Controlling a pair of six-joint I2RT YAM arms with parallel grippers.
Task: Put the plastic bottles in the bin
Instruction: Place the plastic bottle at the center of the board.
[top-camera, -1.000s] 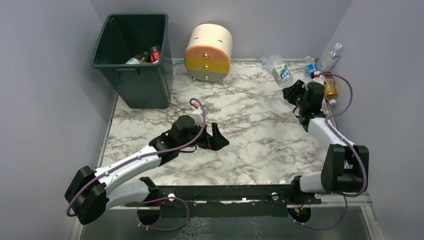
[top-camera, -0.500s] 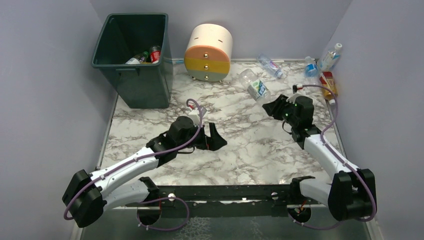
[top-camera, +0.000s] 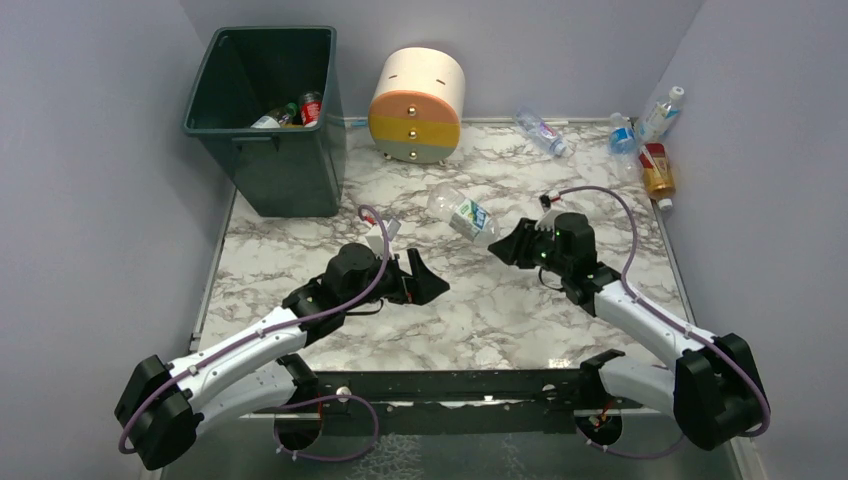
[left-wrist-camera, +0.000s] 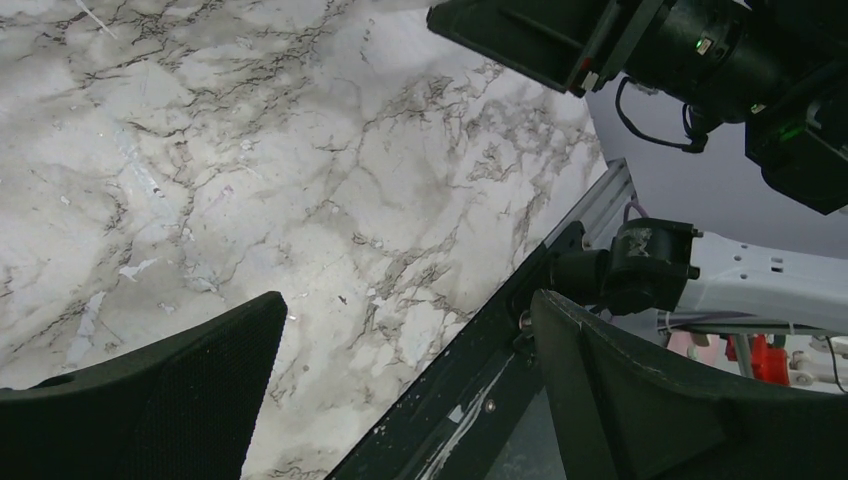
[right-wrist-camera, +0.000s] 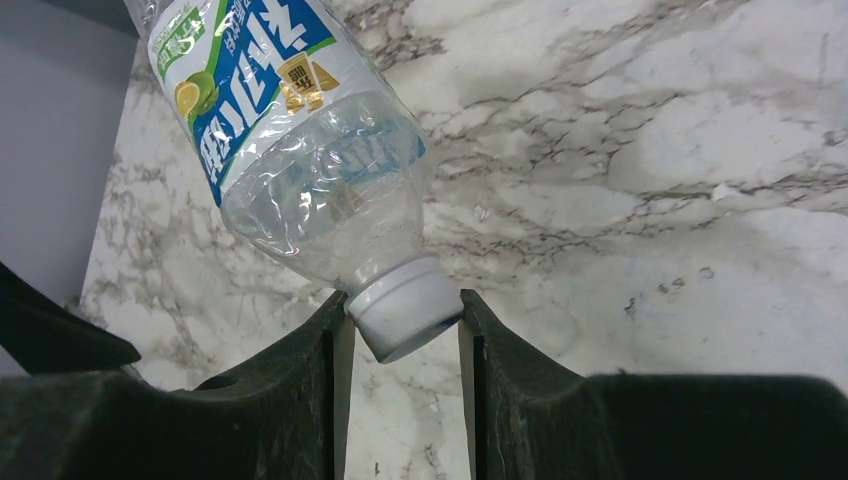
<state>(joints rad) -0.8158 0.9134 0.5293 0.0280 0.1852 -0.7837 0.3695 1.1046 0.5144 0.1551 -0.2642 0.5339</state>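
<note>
L arm (top-camera: 250, 345) runs low from its base at near left, diagonally up-right to mid table, forearm almost flat over the marble table (top-camera: 520, 310). L gripper (top-camera: 430, 278) points right, jaws spread wide w/ nothing btwn them; its wrist view shows only bare marble in the gap

R arm (top-camera: 650, 320) rises from its base at near right, forearm reaching up-left twd centre. R gripper (top-camera: 503, 246) points left, fingers (right-wrist-camera: 300, 380) pinching the white cap (right-wrist-camera: 405, 320) of the held bottle (top-camera: 465, 215). Held bottle is clear w/ a blue, green and white label. It juts out ahead of the claw, tilted, cap end twd the R arm. Can't tell if its far end touches the marble. It sits just up-right of the L gripper, apart from it and well apart from the bin (top-camera: 270, 170) at far left

Counts:
- arms 2, grippers 2
- bin 1, dark green, upright by the L wall
- bottles in bin: at least 2 seen at the bottom, a clear one (top-camera: 268, 121) and a red one (top-camera: 310, 105). Poss a third btwn them, too small to tell
- bottles in a claw: 1
- loose bottles on table: 4, all far right. Clear one lying at far edge (top-camera: 541, 131), small blue-label one (top-camera: 622, 138), clear one leaning on the R wall (top-camera: 664, 110), yellow-orange one lying by that wall (top-camera: 655, 172)
- drawer unit (top-camera: 418, 105) 1, round, cream, yellow and grey, at far edge just right of the bin
</note>
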